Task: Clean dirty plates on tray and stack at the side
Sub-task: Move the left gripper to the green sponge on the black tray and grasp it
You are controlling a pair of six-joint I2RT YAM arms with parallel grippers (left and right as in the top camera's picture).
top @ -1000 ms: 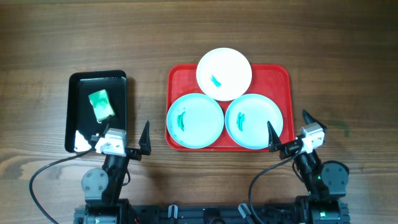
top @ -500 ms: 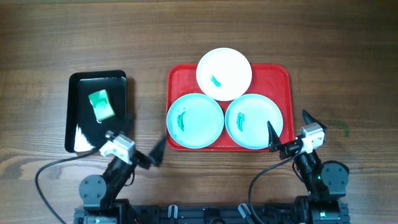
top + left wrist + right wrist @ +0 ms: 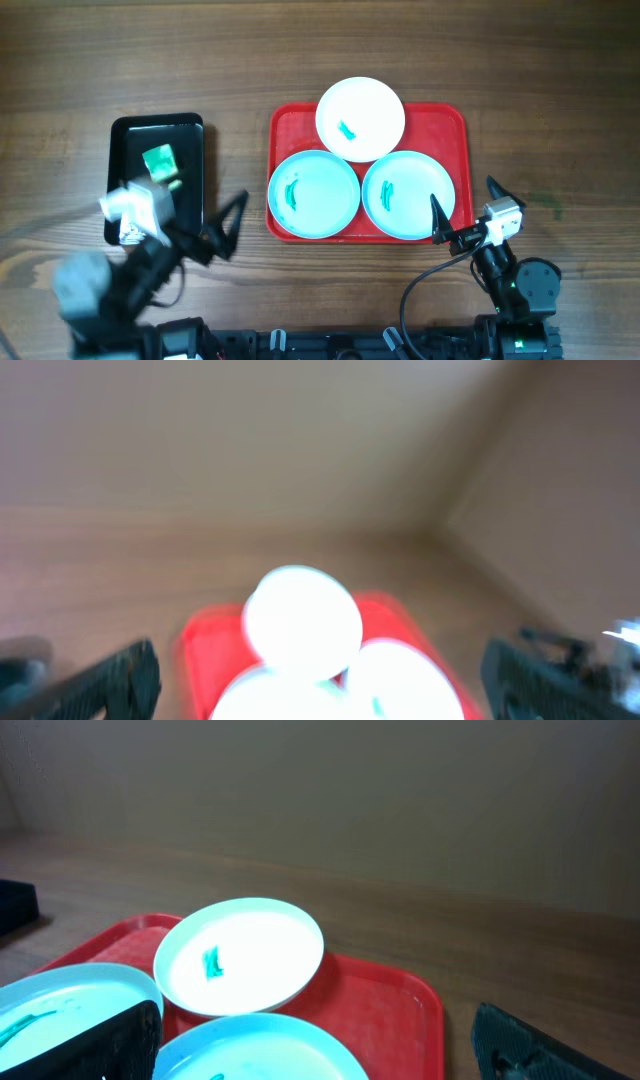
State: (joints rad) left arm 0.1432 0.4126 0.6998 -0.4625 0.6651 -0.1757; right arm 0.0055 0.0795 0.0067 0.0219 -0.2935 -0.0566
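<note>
Both the left tool (image 3: pixel 320 660) and the right tool (image 3: pixel 462 198) stand wide open and empty. On the red tray (image 3: pixel 455 115), the white plate (image 3: pixel 360 118) overlaps the far rims of both blue plates (image 3: pixel 313 193) (all three are smeared green). Lifting a blue one first would likely tip the white plate onto the counter. A careless grab at the sponge (image 3: pixel 160 163) could shove its black tray (image 3: pixel 125 135).

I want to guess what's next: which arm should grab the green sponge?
Left, probably. The left arm is at the black tray holding the sponge, jaws open. The right arm sits across the red tray from it.
</note>
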